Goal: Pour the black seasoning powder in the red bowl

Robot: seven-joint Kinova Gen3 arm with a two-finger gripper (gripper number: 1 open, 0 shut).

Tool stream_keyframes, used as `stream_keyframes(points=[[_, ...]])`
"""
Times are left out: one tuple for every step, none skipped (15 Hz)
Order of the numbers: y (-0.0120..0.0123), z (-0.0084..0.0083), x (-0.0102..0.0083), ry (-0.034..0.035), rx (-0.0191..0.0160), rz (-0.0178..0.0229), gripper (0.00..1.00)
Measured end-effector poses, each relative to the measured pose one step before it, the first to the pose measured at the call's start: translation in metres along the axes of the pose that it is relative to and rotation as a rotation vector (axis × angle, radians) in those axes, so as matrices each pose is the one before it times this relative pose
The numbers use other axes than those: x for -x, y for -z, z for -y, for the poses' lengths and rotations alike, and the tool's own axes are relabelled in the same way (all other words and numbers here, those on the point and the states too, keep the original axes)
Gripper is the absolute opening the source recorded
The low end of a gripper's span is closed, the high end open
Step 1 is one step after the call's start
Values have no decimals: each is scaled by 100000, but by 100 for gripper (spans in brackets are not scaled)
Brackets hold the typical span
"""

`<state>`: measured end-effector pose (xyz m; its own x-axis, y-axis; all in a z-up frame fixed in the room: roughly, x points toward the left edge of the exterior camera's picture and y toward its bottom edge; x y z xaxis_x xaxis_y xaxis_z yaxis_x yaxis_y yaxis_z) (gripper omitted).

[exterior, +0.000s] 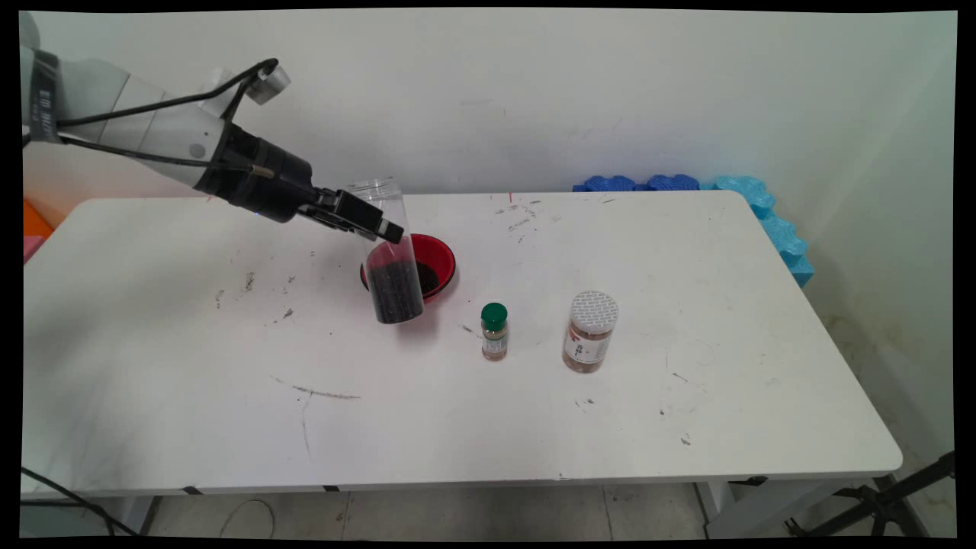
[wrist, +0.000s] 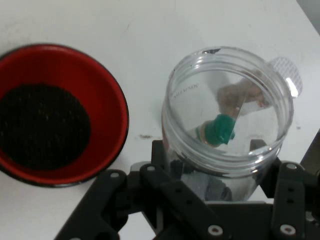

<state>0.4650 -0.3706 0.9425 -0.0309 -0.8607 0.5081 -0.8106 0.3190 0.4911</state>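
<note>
A black two-finger gripper point(exterior: 379, 226) reaches in from the upper left and is clamped around a tall clear plastic jar point(exterior: 390, 255), its fingers pressed against the jar's sides in its upper half. The jar has no lid, stands nearly upright with a slight tilt, and is about half filled with dark grains. It sits just in front of a red bowl point(exterior: 441, 255) holding more of the same dark grains, overlapping the bowl's left side in the main view. To the right on the white table point(exterior: 191, 381) stand a small spice bottle with a green cap point(exterior: 494, 332) and a wider jar with a white lid point(exterior: 589, 332), apart from each other.
</note>
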Motion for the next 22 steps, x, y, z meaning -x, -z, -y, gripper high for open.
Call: stream_keyframes(points=[[-125, 31, 8, 3586, 184, 531, 0], [-113, 25, 9, 2839, 206, 502, 0], [-140, 38, 6, 3190, 305, 616, 0], [-167, 19, -26, 3324, 541, 588, 0], [-144, 13, -30, 2949, 545, 396, 0], [-170, -2, -85, 3639, 808, 286, 0], [-189, -5, -137, 4326, 1029, 101, 0], [-169, -9, -131, 3891, 946, 51, 0], [-102, -13, -100, 2717, 737, -35, 0], [-177, -5, -172, 4405, 1125, -67, 0], [-160, -5, -165, 3385, 851, -60, 0], [-163, 21, -199, 3990, 959, -231, 0], [-138, 23, -159, 3436, 755, -219, 0], [-93, 23, -111, 2359, 483, -183, 0], [-137, 31, -156, 3454, 698, -260, 0], [-88, 23, -93, 2272, 451, -146, 0], [-122, 37, -132, 3322, 661, -225, 0], [-138, 52, -130, 3686, 717, -187, 0], [-109, 51, -114, 3167, 631, -156, 0], [-126, 50, -120, 3476, 672, -158, 0], [-119, 54, -99, 3439, 648, -119, 0], [-100, 65, -102, 3559, 695, -211, 0]])
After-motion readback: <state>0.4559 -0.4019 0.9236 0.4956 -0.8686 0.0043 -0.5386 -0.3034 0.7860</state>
